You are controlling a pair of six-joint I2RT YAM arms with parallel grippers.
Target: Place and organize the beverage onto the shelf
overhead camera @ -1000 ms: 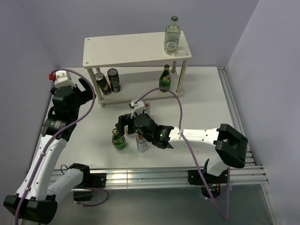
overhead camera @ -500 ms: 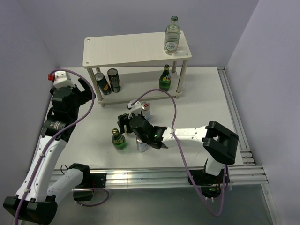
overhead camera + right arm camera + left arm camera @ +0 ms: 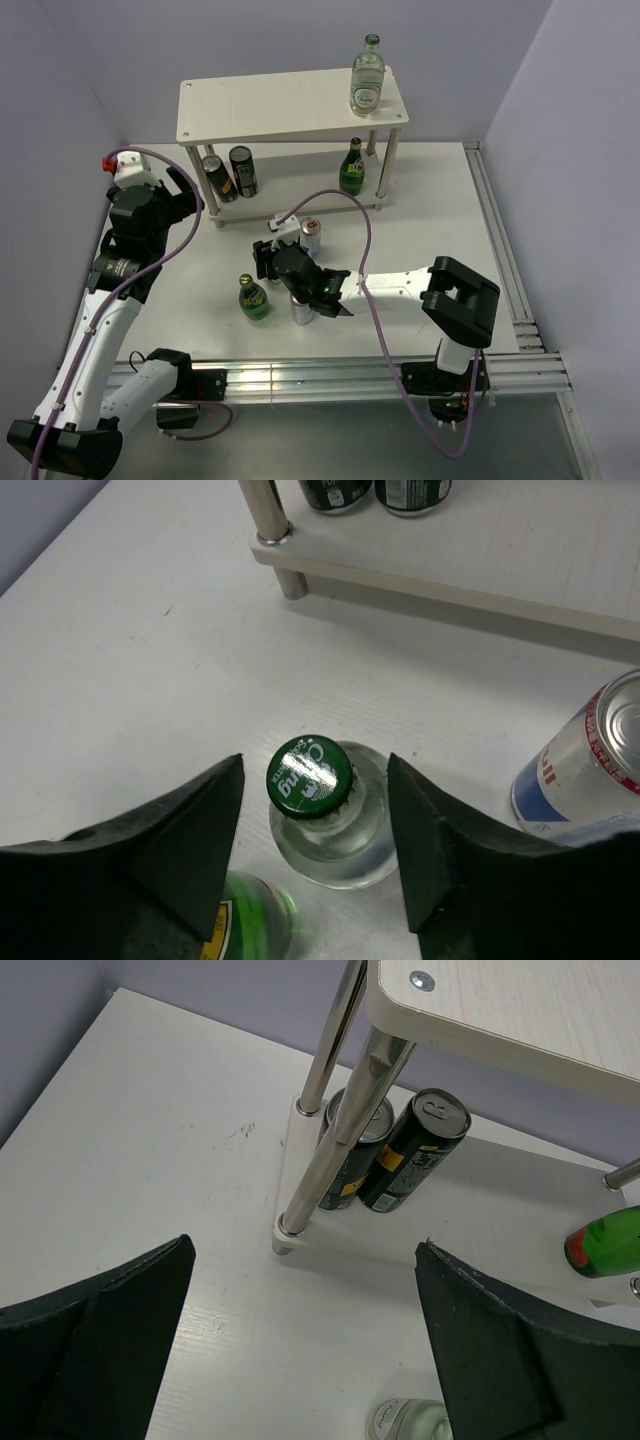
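I am at the pick-up step for the next drink. My right fingers (image 3: pixel 180 850) stand apart on either side of a clear bottle (image 3: pixel 330 835), which stands upright on the desk (image 3: pixel 440 220) in front of the shelf (image 3: pixel 280 105). A gap shows between each finger and the green cap (image 3: pixel 310 773), and I cannot see them pressing on the glass, so I judge the grip is not yet made. My left fingers (image 3: pixel 100 1340) are spread wide and hold nothing, hovering by the shelf's left end.

The next move, as I judge it, is to bring the right fingers together on the bottle and lift it straight up. A green bottle (image 3: pixel 255 925) stands just beside it on one side and a silver can (image 3: pixel 590 760) stands near on the other, so a tilt could knock them. Then the bottle goes up to a free spot on a board.

- **Clear bottles:** two. One is between my fingers, and the other clear bottle (image 3: pixel 367 75) is at the right end of the top board.
- **Green bottles:** two. One is on the desk, and the other green bottle (image 3: pixel 352 167) is at the right of the lower board.
- **Silver cans:** two, both on the desk, the second silver can (image 3: pixel 300 312) partly under my right arm.
- **Dark cans:** two dark cans (image 3: pixel 230 175), side by side at the left of the lower board.

That makes four drinks on the shelf and four on the desk.
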